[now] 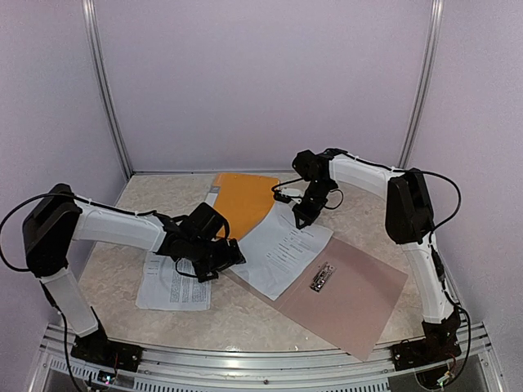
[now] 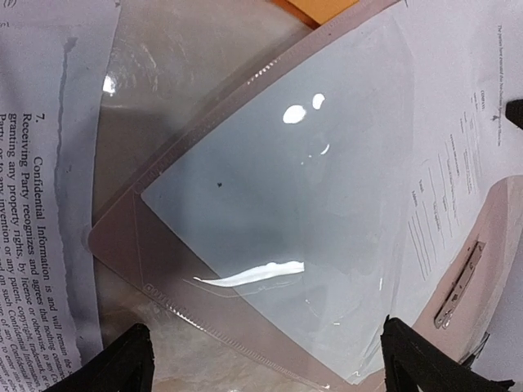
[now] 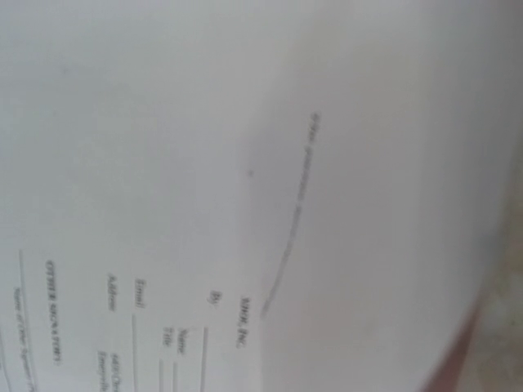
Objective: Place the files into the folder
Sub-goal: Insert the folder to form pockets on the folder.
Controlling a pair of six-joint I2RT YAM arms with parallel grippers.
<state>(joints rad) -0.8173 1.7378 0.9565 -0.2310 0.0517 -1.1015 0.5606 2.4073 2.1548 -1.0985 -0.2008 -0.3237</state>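
The left gripper (image 2: 274, 363) hangs over the left flap of the open taupe folder (image 1: 359, 302). Its fingertips (image 2: 122, 363) are spread wide with nothing between them. The flap below carries a glossy clear pocket (image 2: 278, 204), and glare washes out much of its surface. In the top view the left arm hides only the left corner of that flap.

A white printed sheet (image 1: 282, 245) lies slantwise across the folder's middle, its near edge just beside the metal clip (image 1: 323, 278). A second sheet (image 1: 176, 286) lies flat on the bench (image 1: 155, 200), outside the folder and just beside the flap's corner. The left arm covers its far part. An orange cover (image 1: 243, 200) lies behind them, its near corner hidden by the left gripper.

The right gripper (image 1: 301, 216) points down at the far end of the white printed sheet with its fingers pressed together. The top view is too small to tell whether it touches the paper. Its wrist camera shows only blurred paper with faint print and a pinkish strip in the lower right corner, and its own fingers are out of frame.
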